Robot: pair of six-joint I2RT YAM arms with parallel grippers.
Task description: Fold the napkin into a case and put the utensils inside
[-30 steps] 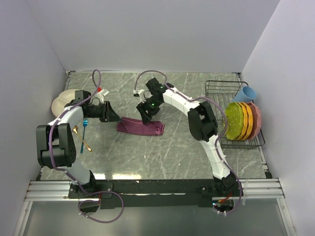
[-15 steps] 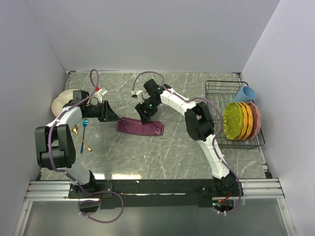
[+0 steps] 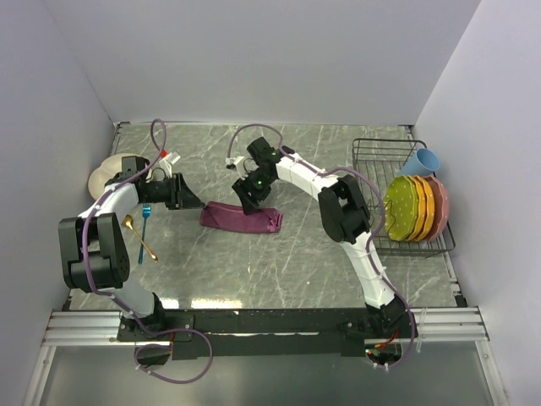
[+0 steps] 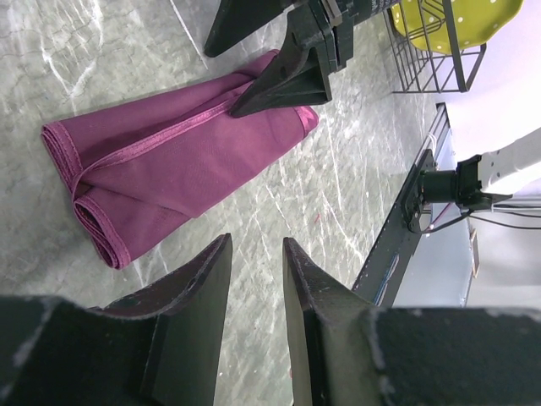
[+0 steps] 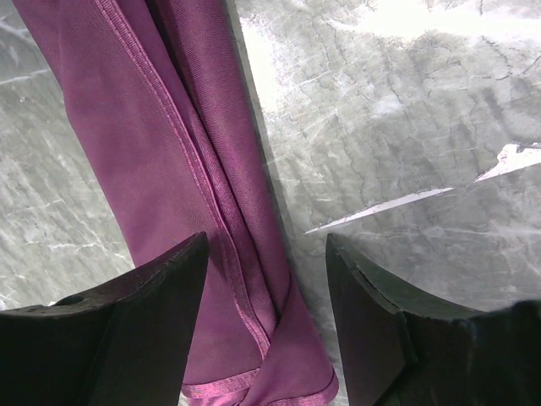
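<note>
A grey marbled table (image 3: 279,262) is being observed, enclosed by plain pale walls (image 3: 254,59) on three sides. One maroon napkin (image 3: 254,223) is lying near the table's middle, folded into a long narrow strip with its hemmed edges showing along the length and one end doubled over (image 4: 169,161). The left gripper (image 3: 194,200) is being held just beside the strip's left end. In its wrist view its jaws (image 4: 255,245) are being held only slightly apart, with bare table beneath the gap and nothing being gripped. The right gripper (image 3: 247,205) is being held over the strip's far edge. Its jaws are being held wide apart (image 5: 266,241), the napkin (image 5: 161,169) is passing beneath them, and nothing is being clamped. From the left wrist view one fingertip (image 4: 254,100) is being seen at the cloth's seam, but whether it is pressing on the cloth cannot be told. One blue fork (image 3: 144,222) and one gold spoon (image 3: 139,238) are lying crossed at the table's left, well apart from the napkin and outside it. One cream plate (image 3: 103,174) is lying at the far left. One wire rack (image 3: 376,140) is standing at the right, with one blue cup (image 3: 425,159) and several coloured dishes (image 3: 406,207) set on edge. Their exact number cannot be told.
</note>
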